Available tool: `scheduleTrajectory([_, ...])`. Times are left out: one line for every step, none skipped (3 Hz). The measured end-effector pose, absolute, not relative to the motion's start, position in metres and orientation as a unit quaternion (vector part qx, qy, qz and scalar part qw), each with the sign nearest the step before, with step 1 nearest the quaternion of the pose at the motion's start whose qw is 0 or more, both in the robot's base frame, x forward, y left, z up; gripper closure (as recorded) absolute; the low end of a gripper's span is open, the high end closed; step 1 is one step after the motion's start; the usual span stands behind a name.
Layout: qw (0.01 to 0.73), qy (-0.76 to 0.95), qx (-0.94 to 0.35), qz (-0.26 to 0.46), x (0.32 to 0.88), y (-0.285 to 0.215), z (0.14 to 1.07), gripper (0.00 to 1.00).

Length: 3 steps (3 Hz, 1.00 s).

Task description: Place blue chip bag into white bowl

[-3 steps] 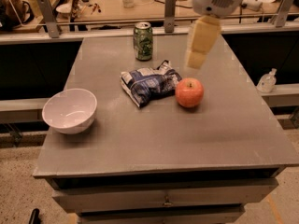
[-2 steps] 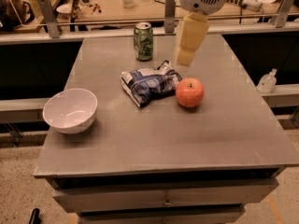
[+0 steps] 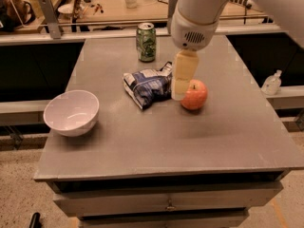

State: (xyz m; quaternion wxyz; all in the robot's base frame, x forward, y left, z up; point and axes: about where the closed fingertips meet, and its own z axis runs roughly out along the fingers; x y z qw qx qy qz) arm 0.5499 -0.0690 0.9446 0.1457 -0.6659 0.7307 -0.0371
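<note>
The blue chip bag (image 3: 148, 86) lies crumpled near the middle of the grey table (image 3: 166, 132). The white bowl (image 3: 71, 112) stands at the table's left edge, upright, with nothing in it. My gripper (image 3: 181, 81) hangs from the white arm above the bag's right edge, between the bag and a red apple (image 3: 194, 94). Its pale fingers point down and hide part of the bag and apple.
A green soda can (image 3: 146, 42) stands behind the bag near the table's far edge. A clear bottle (image 3: 271, 83) sits on a ledge at the right. A cluttered workbench (image 3: 118, 4) runs behind the table.
The arm has moved left and down toward the table, from above the apple's far side to the gap between bag and apple. Bag, bowl, can and apple have not moved.
</note>
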Motion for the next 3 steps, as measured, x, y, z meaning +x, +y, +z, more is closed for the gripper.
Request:
scheduleTrajectory([0.106, 0.733, -0.67, -0.049, 0.558, -0.064, 0.902, 0.0])
scheduleTrajectory([0.089, 0.73, -0.676, -0.047, 0.565, -0.056, 0.879, 0.0])
scheduleTrajectory([0.087, 0.73, -0.677, -0.033, 0.573, -0.043, 0.865, 0.0])
